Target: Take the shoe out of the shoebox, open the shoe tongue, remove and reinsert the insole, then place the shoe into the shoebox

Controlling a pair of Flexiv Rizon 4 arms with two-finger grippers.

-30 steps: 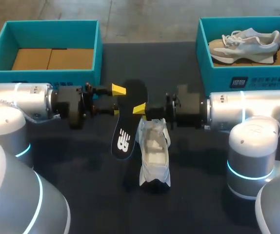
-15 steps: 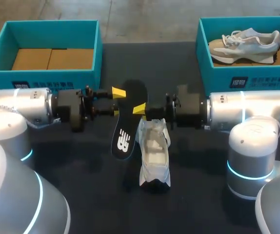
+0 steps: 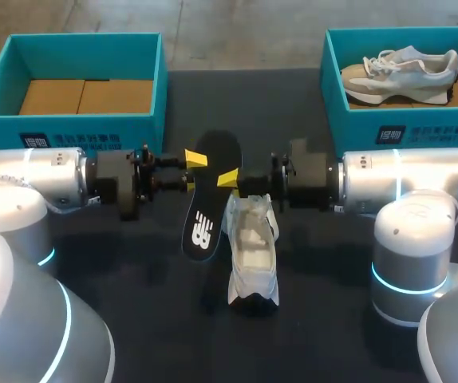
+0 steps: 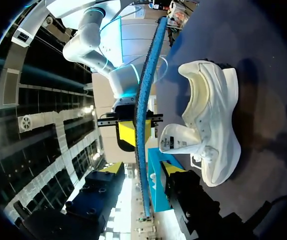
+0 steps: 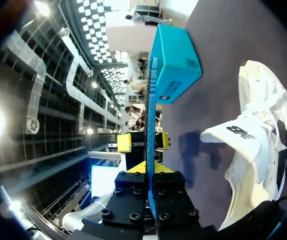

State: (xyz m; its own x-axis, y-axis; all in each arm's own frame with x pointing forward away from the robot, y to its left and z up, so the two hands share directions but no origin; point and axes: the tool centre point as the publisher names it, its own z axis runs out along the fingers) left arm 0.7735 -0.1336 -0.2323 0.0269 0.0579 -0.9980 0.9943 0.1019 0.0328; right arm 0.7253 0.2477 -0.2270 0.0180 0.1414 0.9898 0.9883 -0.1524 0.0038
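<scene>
Shoe (image 3: 253,255) lies on the dark desk (image 3: 157,319) between the two arms, opening upward, tongue pulled back, outside both boxes. Its black insole (image 3: 209,207) is out of it and held clear of the desk just beside it, printed face up. The right end effector (image 3: 233,179) is clamped on one edge of the insole. The left end effector (image 3: 201,159) stands spread, a finger either side of the insole with a visible gap, gripping nothing. The left shoebox (image 3: 85,124) holds no shoe; the right shoebox (image 3: 408,128) holds a second shoe (image 3: 400,73).
</scene>
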